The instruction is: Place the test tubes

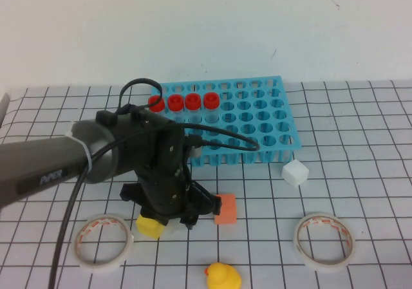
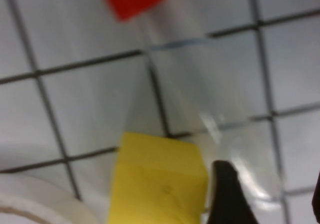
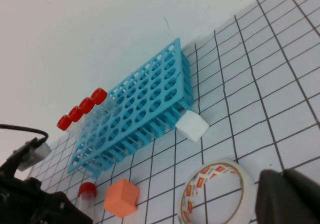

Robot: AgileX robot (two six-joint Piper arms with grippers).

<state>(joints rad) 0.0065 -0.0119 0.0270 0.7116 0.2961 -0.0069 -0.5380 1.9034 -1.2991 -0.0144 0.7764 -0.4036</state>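
Left gripper (image 1: 183,221): low over the table (image 1: 360,173), between yellow block (image 1: 149,225) and orange block (image 1: 226,210), fingers spread wide. Test tube (image 2: 200,94): flat on the table, clear end between those fingers; hidden beneath the arm from above, plain in the left wrist view. Right gripper (image 3: 287,196): closed, beside tape roll (image 3: 212,173)

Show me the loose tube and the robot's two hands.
tube (image 2: 195,84), left wrist view, clear body
left hand (image 2: 270,204), left wrist view, between open fingertips, astride tube
right hand (image 3: 286,186), right wrist view, shut fingertips, beside tape (image 3: 207,173)
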